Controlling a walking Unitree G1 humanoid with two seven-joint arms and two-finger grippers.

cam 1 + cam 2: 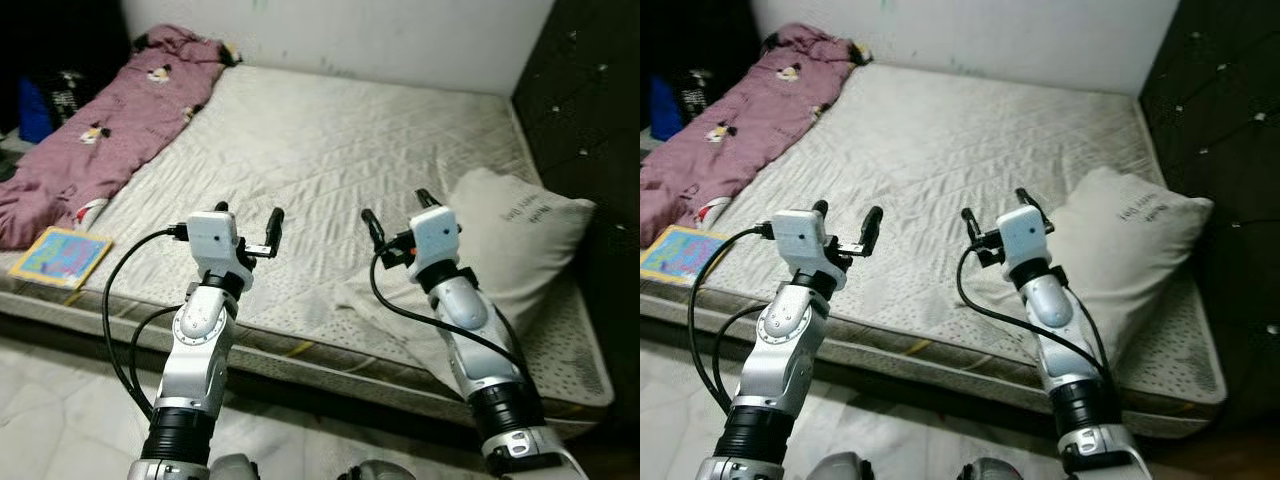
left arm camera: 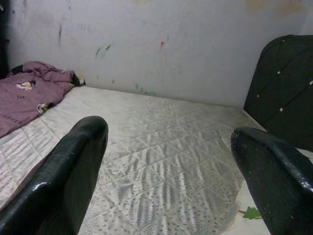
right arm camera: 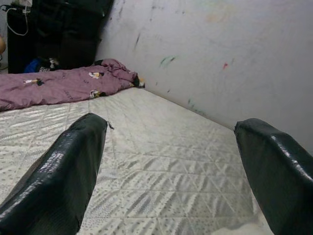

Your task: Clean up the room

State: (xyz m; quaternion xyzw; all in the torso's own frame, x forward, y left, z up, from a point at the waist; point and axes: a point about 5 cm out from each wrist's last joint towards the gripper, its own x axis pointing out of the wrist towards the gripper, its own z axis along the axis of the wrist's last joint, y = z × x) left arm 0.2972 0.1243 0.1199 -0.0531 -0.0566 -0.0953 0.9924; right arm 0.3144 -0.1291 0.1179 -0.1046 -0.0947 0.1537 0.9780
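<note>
Quilted mattress (image 1: 330,150) bare, both grippers — left (image 1: 250,228), right (image 1: 400,215) — spread and empty above it; head views add pillow (image 1: 510,245) and book (image 1: 62,255), wrist views mainly purple blanket (image 2: 27,95) and wall (image 2: 171,44).

head views downward, wrist views across mattress (image 1: 330,160)

Quilted cloth mattress (image 1: 330,160) (matt)
</note>
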